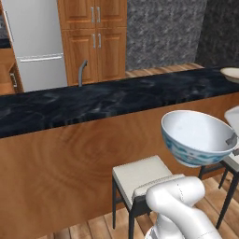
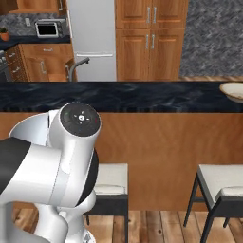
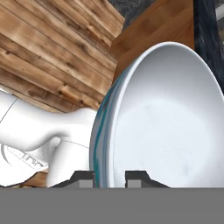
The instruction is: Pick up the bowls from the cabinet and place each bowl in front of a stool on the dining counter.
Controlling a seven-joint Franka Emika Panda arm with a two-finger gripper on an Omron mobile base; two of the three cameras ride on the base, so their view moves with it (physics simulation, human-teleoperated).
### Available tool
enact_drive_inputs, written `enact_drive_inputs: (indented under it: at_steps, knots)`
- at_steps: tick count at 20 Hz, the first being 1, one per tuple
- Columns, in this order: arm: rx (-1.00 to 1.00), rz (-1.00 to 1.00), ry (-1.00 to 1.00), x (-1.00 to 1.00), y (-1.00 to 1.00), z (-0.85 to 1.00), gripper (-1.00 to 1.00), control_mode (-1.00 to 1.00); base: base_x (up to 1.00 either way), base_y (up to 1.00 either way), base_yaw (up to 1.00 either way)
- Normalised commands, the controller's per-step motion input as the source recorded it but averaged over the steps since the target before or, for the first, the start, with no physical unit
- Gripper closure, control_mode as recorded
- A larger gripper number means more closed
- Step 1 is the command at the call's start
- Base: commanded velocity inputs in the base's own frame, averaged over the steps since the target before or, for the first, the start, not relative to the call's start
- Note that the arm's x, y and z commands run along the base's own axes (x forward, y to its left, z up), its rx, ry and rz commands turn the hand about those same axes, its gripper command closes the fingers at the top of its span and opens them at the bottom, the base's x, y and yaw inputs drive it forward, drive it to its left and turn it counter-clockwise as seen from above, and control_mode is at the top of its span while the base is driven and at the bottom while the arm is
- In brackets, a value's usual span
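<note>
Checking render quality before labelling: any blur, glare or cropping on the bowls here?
Left base view: white bowl sharp, evenly lit, no glare; cream bowl cut by the right edge. Right base view: cream bowl cropped too. Hand view: white bowl close, softly shaded, rim between the jaws.

We identify the setting as a rendered home kitchen. A long dining counter (image 1: 93, 102) with a black veined marble top and wood side panel spans the room, with padded stools (image 2: 223, 185) set against it. Behind it stand tall wood cupboards (image 2: 149, 38) with silver handles, a steel fridge (image 1: 35, 42), a faucet (image 1: 81, 72), and a toaster oven (image 2: 47, 28) on a drawer-fronted counter. The floor (image 3: 48, 57) is wood plank.
</note>
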Motion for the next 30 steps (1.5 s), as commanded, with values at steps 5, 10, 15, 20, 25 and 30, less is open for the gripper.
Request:
enact_drive_inputs:
  at_steps: [5,10,15,20,25,30]
  knots:
    - [0.0,0.0,0.0,0.7,0.0,0.27,1.0,-1.0,0.0,0.0,0.0]
    - [0.0,0.0,0.09,0.72,-0.01,0.67,1.0,-1.0,0.0,0.0,0.0]
    - [-0.01,0.0,0.05,0.65,0.05,0.44,1.0,-1.0,0.0,0.0,0.0]
    - [-0.01,-0.02,0.02,0.9,0.01,0.0,1.0,-1.0,0.0,0.0,0.0]
    - [-0.01,-0.05,0.0,0.6,0.18,-0.1,1.0,-1.0,0.0,0.0,0.0]
    - [0.0,-0.06,-0.01,0.64,0.2,-0.01,1.0,-1.0,0.0,0.0,0.0]
